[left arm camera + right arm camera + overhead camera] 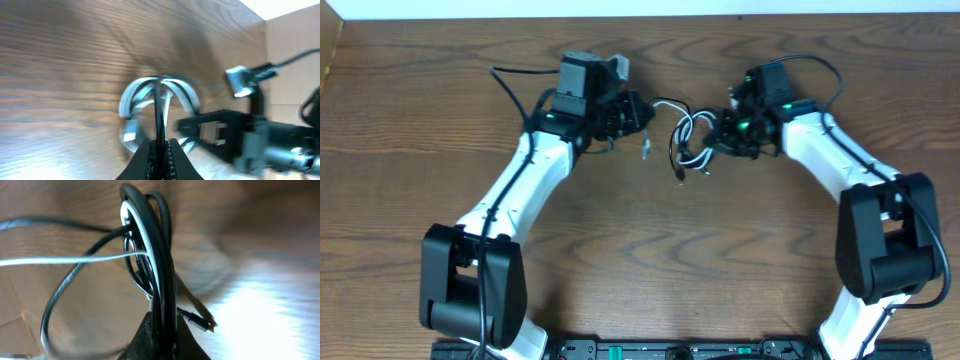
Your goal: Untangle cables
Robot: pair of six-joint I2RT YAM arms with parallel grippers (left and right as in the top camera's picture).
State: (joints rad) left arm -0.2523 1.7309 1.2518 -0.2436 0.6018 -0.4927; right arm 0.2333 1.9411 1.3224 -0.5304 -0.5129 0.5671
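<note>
A tangle of thin black and white cables hangs between my two grippers at the back middle of the wooden table. My left gripper is shut on one black cable that runs up to the white loops. My right gripper is shut on black cable strands of the bundle. A white cable and a black loop lead off to the left there. A small plug end dangles to the right of the right jaws. Another plug hangs below the left gripper.
The wooden table stretches toward me between the two white arms. The right arm's gripper body shows in the left wrist view. A pale wall edge runs along the back.
</note>
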